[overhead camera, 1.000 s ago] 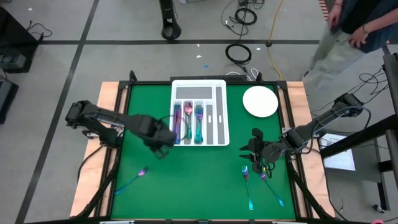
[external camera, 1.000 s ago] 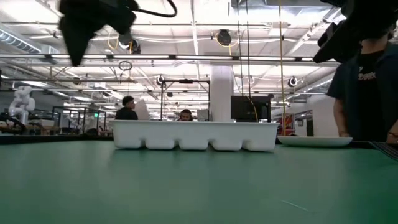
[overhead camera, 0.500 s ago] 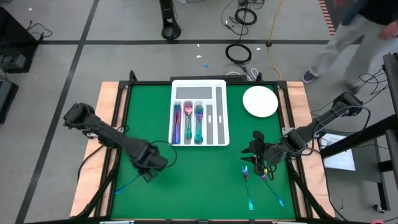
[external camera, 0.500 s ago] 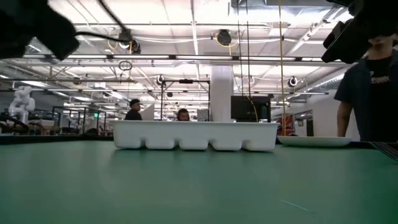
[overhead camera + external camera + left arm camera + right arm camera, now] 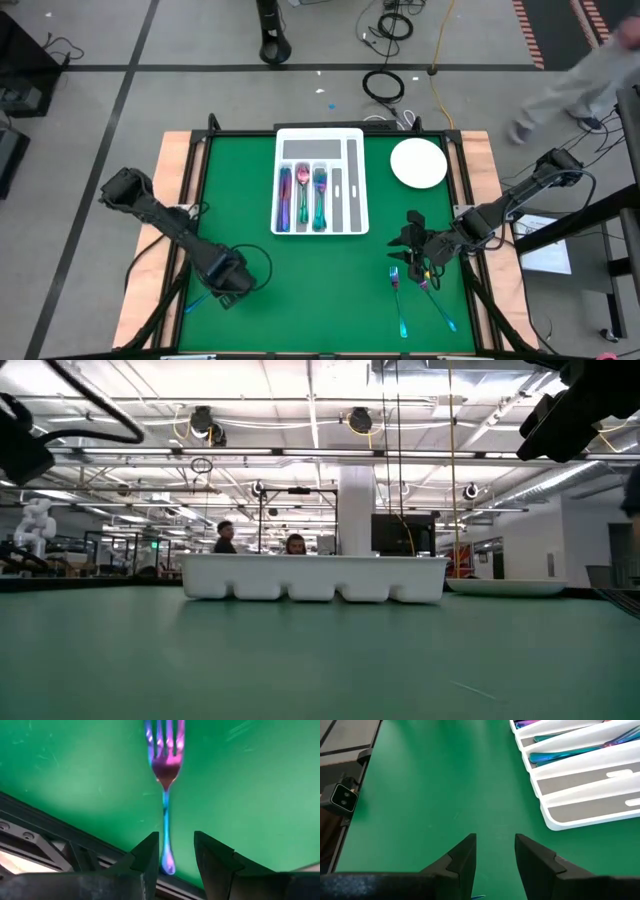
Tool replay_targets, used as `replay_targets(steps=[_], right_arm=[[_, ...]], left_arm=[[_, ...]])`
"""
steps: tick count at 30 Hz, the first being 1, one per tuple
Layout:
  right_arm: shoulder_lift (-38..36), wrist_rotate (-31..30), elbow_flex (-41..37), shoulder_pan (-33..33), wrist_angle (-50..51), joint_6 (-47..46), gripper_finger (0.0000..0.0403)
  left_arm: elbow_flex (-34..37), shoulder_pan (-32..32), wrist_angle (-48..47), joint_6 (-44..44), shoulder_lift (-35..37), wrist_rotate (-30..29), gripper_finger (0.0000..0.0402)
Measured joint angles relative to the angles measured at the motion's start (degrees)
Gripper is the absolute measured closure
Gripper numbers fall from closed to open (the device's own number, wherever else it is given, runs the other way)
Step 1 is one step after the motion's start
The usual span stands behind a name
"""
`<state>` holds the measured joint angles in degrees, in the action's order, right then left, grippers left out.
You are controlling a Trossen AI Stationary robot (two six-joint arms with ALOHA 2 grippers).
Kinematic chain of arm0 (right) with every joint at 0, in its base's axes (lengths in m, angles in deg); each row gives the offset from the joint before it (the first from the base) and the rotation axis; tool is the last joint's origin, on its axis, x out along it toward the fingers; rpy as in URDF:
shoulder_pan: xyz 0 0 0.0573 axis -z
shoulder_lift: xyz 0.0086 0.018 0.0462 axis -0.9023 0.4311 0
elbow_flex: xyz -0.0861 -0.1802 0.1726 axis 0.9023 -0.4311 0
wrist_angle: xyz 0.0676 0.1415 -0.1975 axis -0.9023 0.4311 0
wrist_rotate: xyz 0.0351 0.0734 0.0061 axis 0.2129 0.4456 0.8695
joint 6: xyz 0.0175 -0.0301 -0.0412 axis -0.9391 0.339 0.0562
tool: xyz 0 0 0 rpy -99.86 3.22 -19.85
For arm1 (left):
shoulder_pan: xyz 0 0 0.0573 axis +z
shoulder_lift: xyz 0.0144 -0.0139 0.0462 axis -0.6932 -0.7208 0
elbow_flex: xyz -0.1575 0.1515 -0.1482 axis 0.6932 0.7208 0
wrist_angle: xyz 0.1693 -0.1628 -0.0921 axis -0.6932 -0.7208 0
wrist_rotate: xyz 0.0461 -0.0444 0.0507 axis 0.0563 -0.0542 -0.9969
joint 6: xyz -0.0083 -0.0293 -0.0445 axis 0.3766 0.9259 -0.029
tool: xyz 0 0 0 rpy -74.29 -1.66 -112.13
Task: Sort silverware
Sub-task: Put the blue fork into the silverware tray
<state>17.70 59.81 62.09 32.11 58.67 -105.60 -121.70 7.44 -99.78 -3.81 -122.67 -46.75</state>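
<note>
Lying flat near the tabletop's (image 5: 330, 275) left front edge, the fork (image 5: 165, 775) points its tines inward and its handle tip toward the rim. The left end effector (image 5: 175, 865) hovers over that tip with fingers parted, gripping nothing. A sound grasp likely calls for lowering squarely astride the slim handle before closing, since it may slide. The right end effector (image 5: 495, 857) waits, also open, near the front-right pieces (image 5: 420, 290). The tray (image 5: 355, 175) holds sorted cutlery.
</note>
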Motion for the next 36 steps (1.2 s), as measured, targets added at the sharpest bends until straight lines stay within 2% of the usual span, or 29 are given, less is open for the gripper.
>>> replay_targets(steps=[13,21,33,36], right_arm=[[0.0,0.0,0.0,0.0,0.0,0.0,0.0277],[0.0,0.0,0.0,0.0,0.0,0.0,0.0277],[0.0,0.0,0.0,0.0,0.0,0.0,0.0277],[0.0,0.0,0.0,0.0,0.0,0.0,0.0277]], left_arm=[[5.7,-2.4,8.2,1.6,-0.4,-0.8,0.0277],[8.0,-2.4,13.5,1.5,-0.4,-3.6,0.0277],[9.9,-2.7,14.9,1.5,-0.2,-3.8,0.0277],[9.9,-2.7,14.8,1.5,-0.2,-3.8,0.0291]])
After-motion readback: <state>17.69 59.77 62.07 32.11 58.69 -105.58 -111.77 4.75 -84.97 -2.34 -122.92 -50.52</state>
